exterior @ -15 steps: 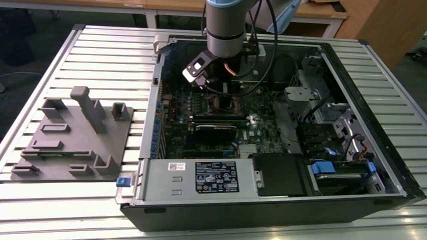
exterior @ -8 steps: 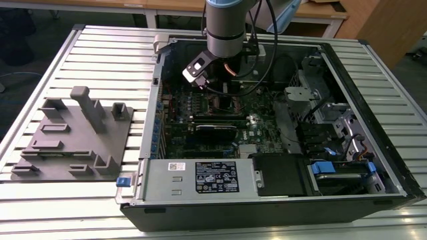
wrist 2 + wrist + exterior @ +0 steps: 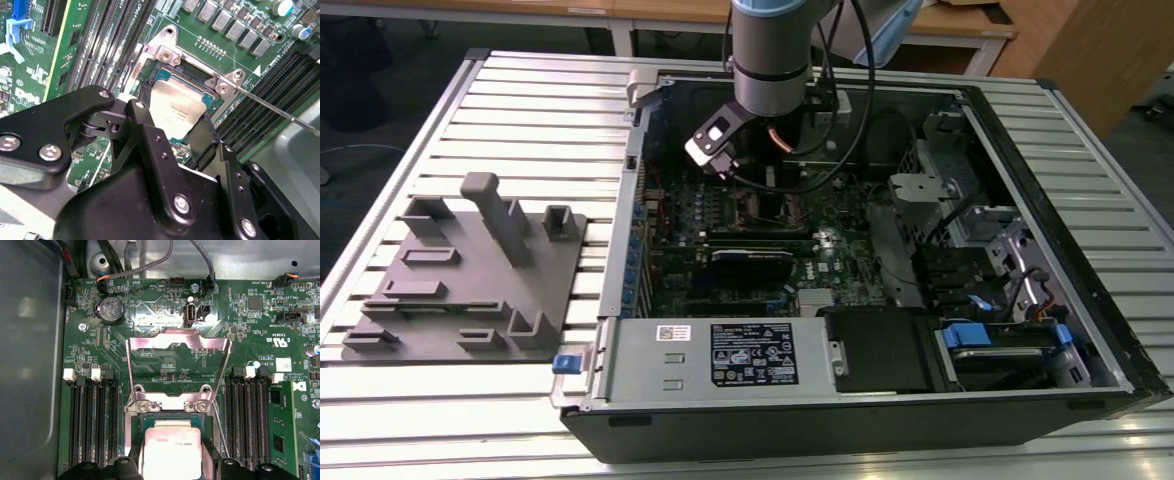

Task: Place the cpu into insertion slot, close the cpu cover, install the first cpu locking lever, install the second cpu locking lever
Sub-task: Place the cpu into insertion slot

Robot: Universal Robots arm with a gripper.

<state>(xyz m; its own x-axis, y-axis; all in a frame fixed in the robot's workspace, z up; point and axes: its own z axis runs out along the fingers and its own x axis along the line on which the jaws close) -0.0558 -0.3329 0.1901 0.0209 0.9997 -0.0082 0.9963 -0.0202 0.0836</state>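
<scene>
In both wrist views the black gripper point(image 3: 175, 121) point(image 3: 175, 466) pinches the cpu point(image 3: 176, 106) point(image 3: 172, 445) by two opposite edges, its fingers point(image 3: 145, 131) closed against the chip's sides with the dull silver top facing up. The chip sits squarely over the insertion slot point(image 3: 169, 75) point(image 3: 170, 416) — whether it already rests in the socket or hangs just above it cannot be told. Just beyond the chip, the slot's silvery rim and its two screwed hinge tabs show. From there the cpu cover point(image 3: 145, 346) stands swung open, tilted up and away from the socket, with green board visible through its square window. A thin locking lever point(image 3: 275, 111) point(image 3: 220, 426) runs out from beside the hinge, unlatched. Rows of long black memory slots point(image 3: 92, 425) flank the socket on both sides, and a coin cell point(image 3: 111, 309) lies farther back on the board. In the exterior view the arm point(image 3: 774, 60) reaches down into an open computer case point(image 3: 1067, 180) lying on a slatted worktop point(image 3: 520, 100) — a grey fixture block point(image 3: 467, 270) sits beside the case, at the exterior view's left.
</scene>
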